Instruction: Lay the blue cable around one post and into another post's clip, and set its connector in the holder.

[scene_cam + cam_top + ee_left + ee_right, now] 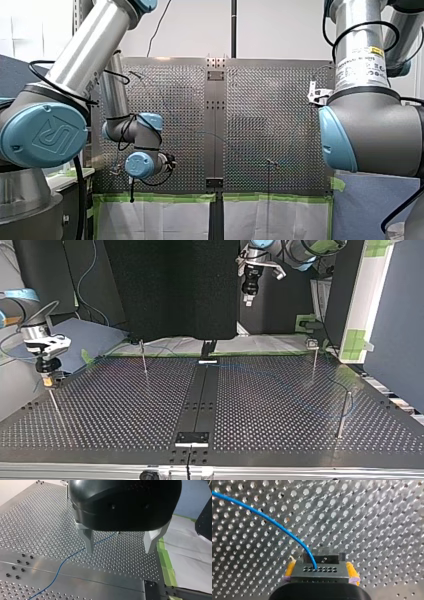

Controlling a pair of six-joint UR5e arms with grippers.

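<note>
Black block connector (322, 571), gripped crosswise by my right gripper (320, 565), shows clearly only at that wrist. Thin blue cable (274, 525) points ahead; my left gripper (119, 549) gapes empty.

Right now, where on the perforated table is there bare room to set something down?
In the top view, the left plate is bare between the far post, the centre rail and my right gripper. The right plate is crowded: the blue cable crosses it by the clip post and the near post.

Silver arms (90, 45), blue joint caps (42, 135), black cables (79, 200).
</note>
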